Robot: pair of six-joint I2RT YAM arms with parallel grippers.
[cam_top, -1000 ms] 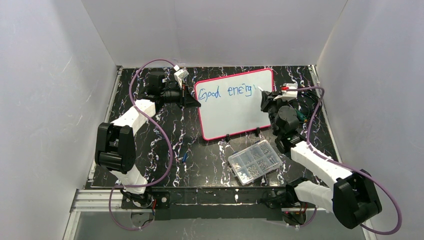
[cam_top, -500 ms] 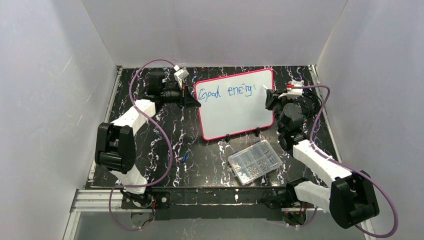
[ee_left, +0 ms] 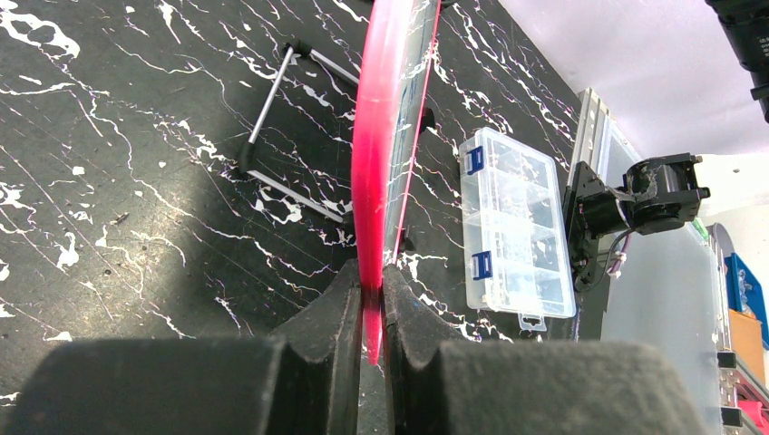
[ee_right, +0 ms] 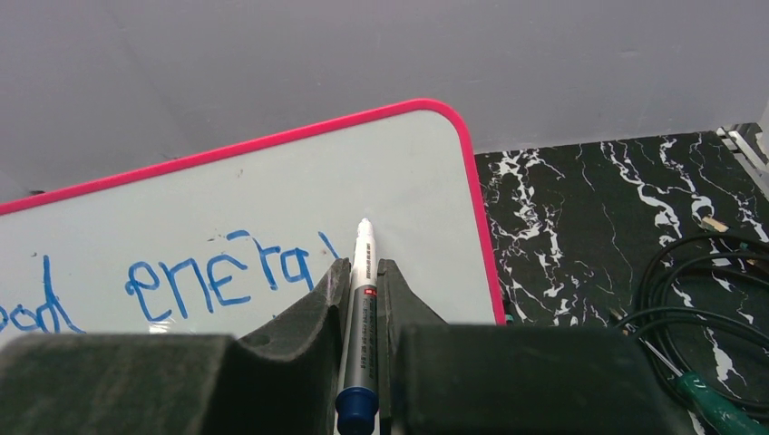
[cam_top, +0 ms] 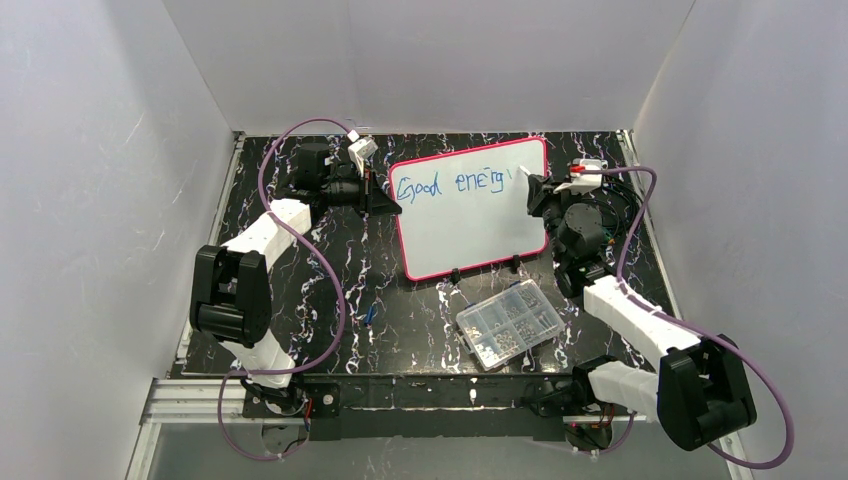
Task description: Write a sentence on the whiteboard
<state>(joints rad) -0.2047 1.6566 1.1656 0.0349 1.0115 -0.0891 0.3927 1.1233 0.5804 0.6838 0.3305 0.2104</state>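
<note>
Propped on edge on small black feet toward the back of the counter (cam_top: 330, 260), writing face toward the arms: the whiteboard (cam_top: 470, 225). Steadied at its left edge only, pink-red frame clenched in the left gripper (ee_left: 369, 283). Pinched in the right gripper (ee_right: 363, 265), a blue-ended marker (ee_right: 361, 313), tip up at the board just right of the last blue stroke; touching or just off, cannot tell. Of the sentence (cam_top: 455, 185), only "Good energ" and a short slanting mark, all on one line close under the top frame and already near the right edge. Little white left on that line, so a risk of running the next letter onto the frame or off the corner; safer to finish it tight and drop lower for the rest. Pressing too hard could rock or slide the board back on its feet, braced as it is at the edge opposite the pen, and so break the stroke. Side load on so thin a pinch could twist the marker and lose the tip angle. Too light a touch would leave gaps in the ink. Sweeping low across the letters could smear them, or knock the clear parts box (cam_top: 508, 323) lying near the board's feet.
</note>
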